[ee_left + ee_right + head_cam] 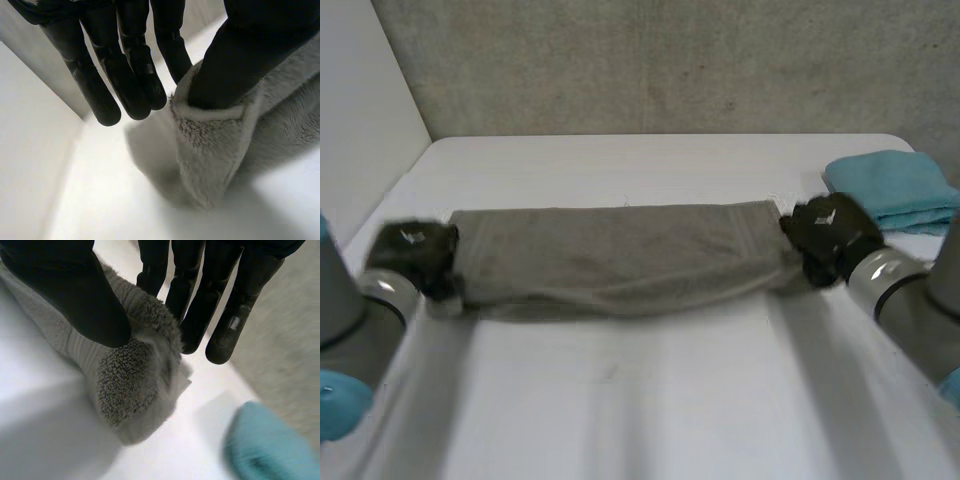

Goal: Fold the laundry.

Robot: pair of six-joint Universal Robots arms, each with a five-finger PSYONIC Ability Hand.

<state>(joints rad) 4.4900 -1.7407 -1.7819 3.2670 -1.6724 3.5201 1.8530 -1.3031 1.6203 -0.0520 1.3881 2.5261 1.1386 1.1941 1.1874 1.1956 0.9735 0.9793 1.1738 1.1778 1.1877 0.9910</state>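
Towel [620, 255], long strip: left hand [415, 255] and right hand [830, 235] each pinch one end, apparently to hold it taut for folding.

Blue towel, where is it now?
In the head view the folded blue towel lies on the table at the right, just beyond the right hand pinching the grey towel.
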